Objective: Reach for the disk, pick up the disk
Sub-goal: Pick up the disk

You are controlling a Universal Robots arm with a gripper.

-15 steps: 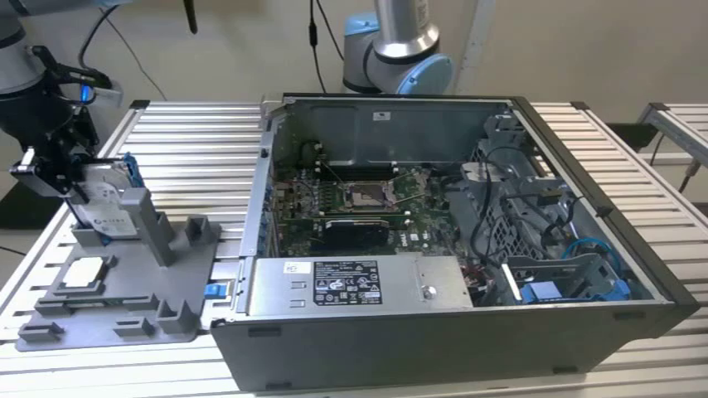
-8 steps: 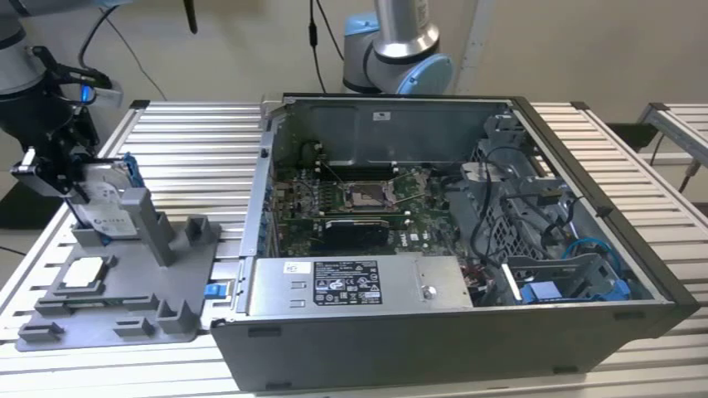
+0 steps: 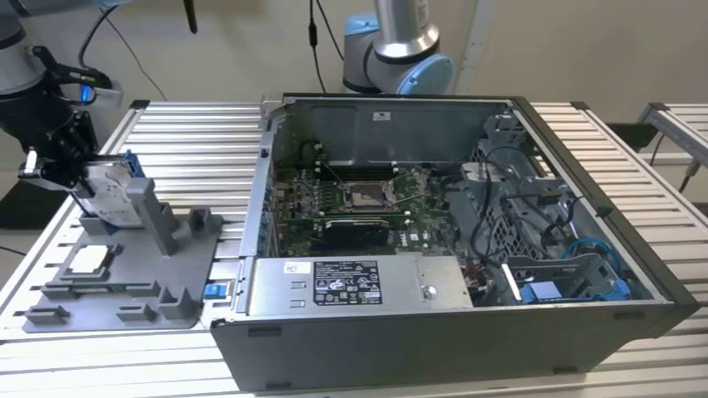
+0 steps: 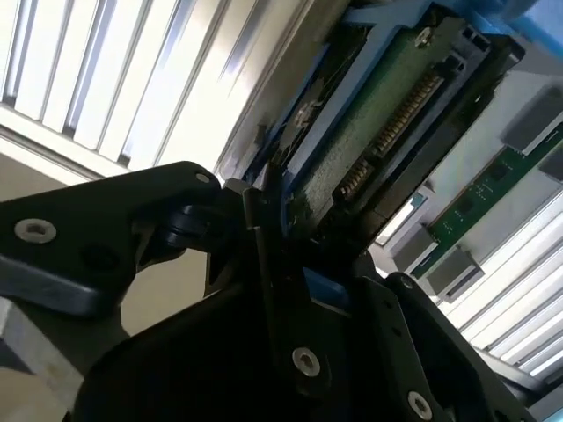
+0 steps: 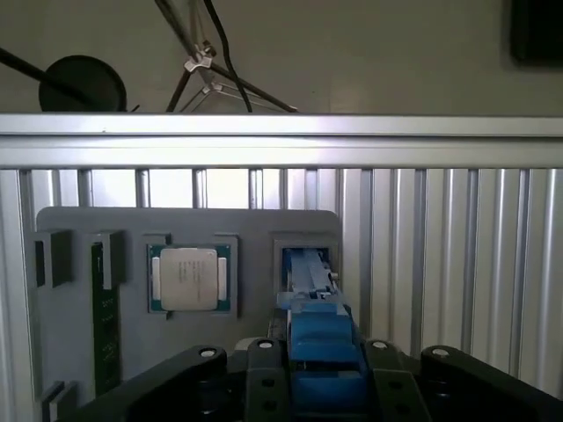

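1 disk (image 3: 108, 192): silver metal drive, white label, bright blue plastic carrier. Standing on edge at grey fixture tray (image 3: 124, 282), beside upright post (image 3: 149, 211), at exterior view's left. Edge-up stance likely meant to leave top free for grasp. Cannot tell whether clear of slot yet.
1 gripper (image 5: 321, 376): matte black, bolted links. Clenched on blue carrier edge, fingers (image 5: 264, 378) flanking both sides.
Green circuit board (image 4: 378, 132) with gold connector row on disk underside.
1 processor chip (image 5: 187, 279): flat, square, silver, recessed in tray pocket, untouched.
Ribbed aluminium table (image 3: 188, 141) beneath.
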